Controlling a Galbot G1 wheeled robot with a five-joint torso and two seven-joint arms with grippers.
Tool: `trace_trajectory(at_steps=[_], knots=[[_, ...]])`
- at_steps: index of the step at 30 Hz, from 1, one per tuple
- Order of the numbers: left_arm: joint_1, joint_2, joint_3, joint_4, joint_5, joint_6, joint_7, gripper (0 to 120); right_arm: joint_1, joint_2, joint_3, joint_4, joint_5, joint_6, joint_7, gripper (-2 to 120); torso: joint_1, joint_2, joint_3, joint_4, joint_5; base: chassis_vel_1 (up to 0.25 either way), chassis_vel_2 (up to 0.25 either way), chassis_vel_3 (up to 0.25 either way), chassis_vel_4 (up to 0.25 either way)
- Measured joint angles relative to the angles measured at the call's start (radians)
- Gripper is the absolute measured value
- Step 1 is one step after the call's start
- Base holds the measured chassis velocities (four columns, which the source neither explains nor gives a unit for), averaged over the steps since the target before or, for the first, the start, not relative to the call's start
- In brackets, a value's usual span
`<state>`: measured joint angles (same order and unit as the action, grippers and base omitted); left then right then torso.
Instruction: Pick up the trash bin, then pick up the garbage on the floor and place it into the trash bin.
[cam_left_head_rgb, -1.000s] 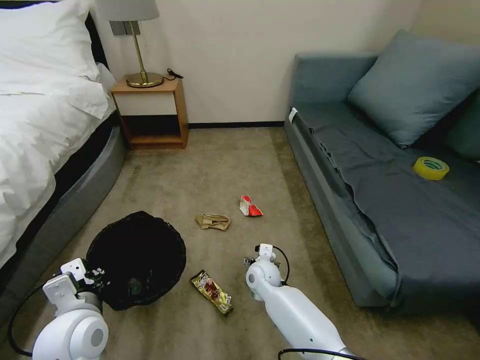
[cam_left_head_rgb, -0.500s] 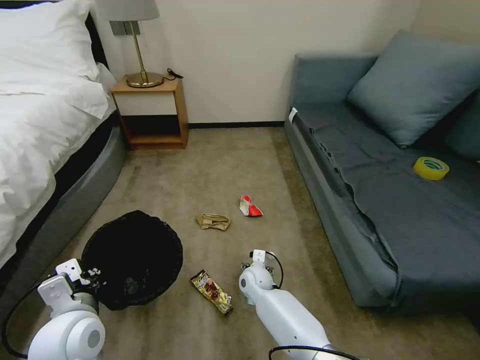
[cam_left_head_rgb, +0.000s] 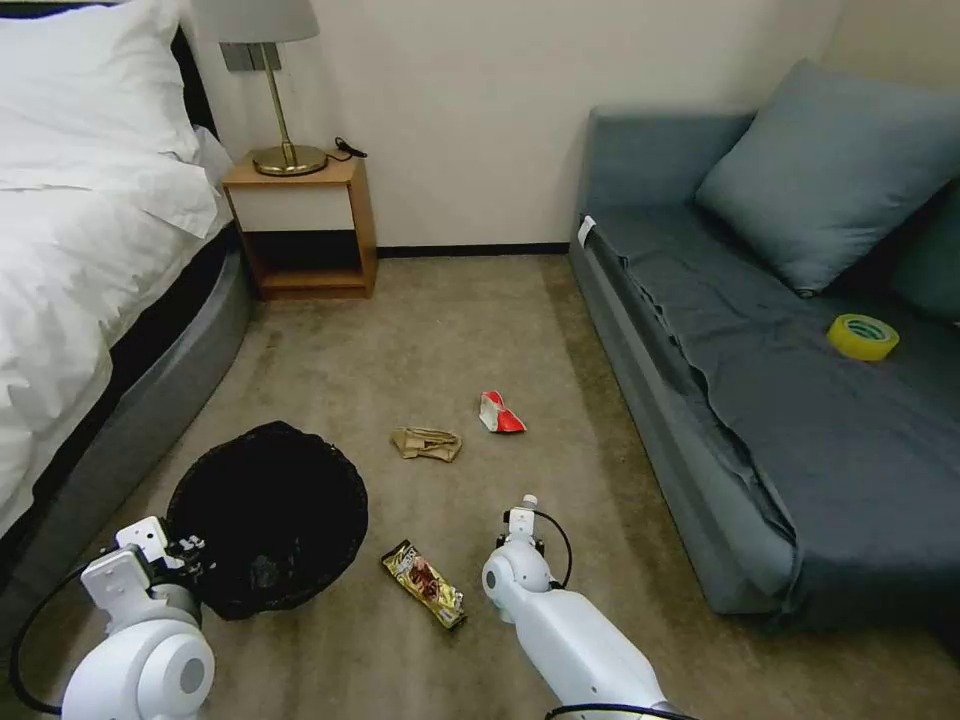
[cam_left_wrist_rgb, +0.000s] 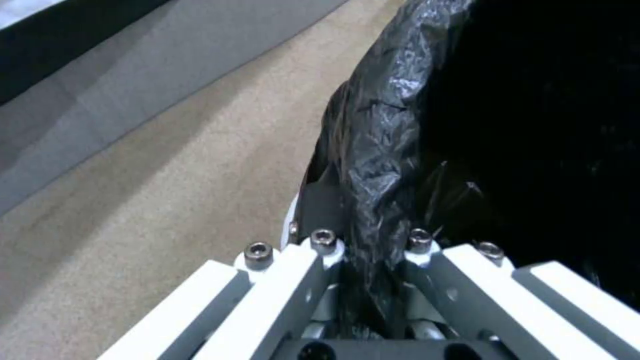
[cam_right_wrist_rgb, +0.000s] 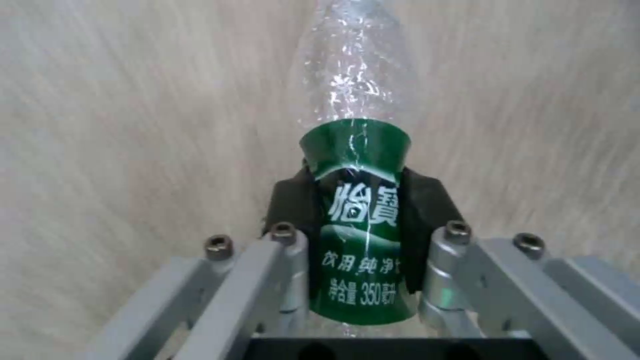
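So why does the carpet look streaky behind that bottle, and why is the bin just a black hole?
Right wrist view: the carpet is smeared by blur, while the bottle in the right gripper stays sharp, glinting on its clear plastic. Left wrist view: the trash bin liner shows glossy highlights at its rim; its inside falls into featureless shadow.

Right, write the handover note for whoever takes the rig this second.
Left gripper: jaws shut on the trash bin rim and its black liner.
Right gripper: jaws closing on the green-labelled bottle, low over the carpet.
Done: bin gripped.
Left: bottle into the bin, then the snack wrapper, tan paper and red-white packet, all on the floor.
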<state>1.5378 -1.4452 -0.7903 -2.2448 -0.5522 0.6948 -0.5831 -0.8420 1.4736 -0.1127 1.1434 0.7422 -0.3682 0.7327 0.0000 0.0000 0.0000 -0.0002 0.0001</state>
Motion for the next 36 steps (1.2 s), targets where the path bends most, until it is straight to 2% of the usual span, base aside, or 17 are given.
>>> trace_trajectory(at_steps=[1, 2, 6, 7, 11, 12, 16, 23, 31, 36], knots=[[0.0, 0.0, 0.001, 0.0, 0.0, 0.0, 0.0, 3, -0.006, -0.026, -0.004, 0.064, 0.014, -0.005, 0.003, 17, 0.0, 0.0, 0.0, 0.0, 0.0002, 0.0, 0.0, 0.0, 0.0], [0.0, 0.0, 0.001, 0.0, 0.0, 0.0, 0.0, 3, -0.006, -0.026, -0.004, 0.064, 0.014, -0.005, 0.003, 17, 0.0, 0.0, 0.0, 0.0, 0.0002, 0.0, 0.0, 0.0, 0.0], [0.0, -0.001, 0.013, 0.0, 0.0, 0.0, 0.0, 3, -0.018, -0.121, -0.03, 0.355, 0.106, -0.036, 0.029, 17, 0.0, 0.0, 0.0, -0.0001, 0.0, 0.0, 0.0, 0.0, 0.0], [0.0, -0.001, 0.013, 0.0, 0.0, 0.0, 0.0, 3, -0.018, -0.121, -0.03, 0.355, 0.106, -0.036, 0.029, 17, 0.0, 0.0, 0.0, -0.0001, 0.0, 0.0, 0.0, 0.0, 0.0], [0.002, -0.007, 0.035, 0.0, 0.0, 0.0, -0.002, 3, 0.033, -0.17, -0.097, 0.666, 0.287, -0.05, 0.081, 17, 0.0, 0.0, 0.0, 0.0001, -0.0001, 0.0, 0.0, 0.0, 0.0], [0.002, -0.007, 0.035, 0.0, 0.0, 0.0, -0.002, 3, 0.033, -0.17, -0.097, 0.666, 0.287, -0.05, 0.081, 17, 0.0, 0.0, 0.0, 0.0001, -0.0001, 0.0, 0.0, 0.0, 0.0], [0.004, -0.014, 0.052, 0.0, 0.003, 0.0, -0.005, 3, 0.122, -0.163, -0.201, 0.807, 0.475, -0.021, 0.092, 17, 0.0, 0.0, 0.0, 0.0002, 0.0, 0.0, 0.0, 0.0, 0.0], [0.005, -0.028, 0.063, 0.0, 0.015, 0.0, -0.006, 3, 0.187, -0.121, -0.344, 0.82, 0.536, -0.005, 0.09, 17, 0.0, 0.0, 0.0, 0.0003, -0.0002, 0.0, 0.0, 0.0, 0.0], [0.003, -0.041, 0.067, -0.006, 0.016, -0.001, -0.007, 3, 0.202, -0.089, -0.511, 0.696, 0.452, 0.015, 0.068, 17, 0.0, 0.0, 0.0, 0.0003, -0.0001, 0.0, 0.0, 0.0, 0.0], [0.003, -0.046, 0.075, -0.007, 0.019, -0.002, -0.007, 3, 0.204, -0.073, -0.549, 0.652, 0.42, 0.032, 0.06, 19, 0.0, 0.0, 0.0, 0.0002, -0.0002, 0.0, 0.0, 0.0, 0.0]])
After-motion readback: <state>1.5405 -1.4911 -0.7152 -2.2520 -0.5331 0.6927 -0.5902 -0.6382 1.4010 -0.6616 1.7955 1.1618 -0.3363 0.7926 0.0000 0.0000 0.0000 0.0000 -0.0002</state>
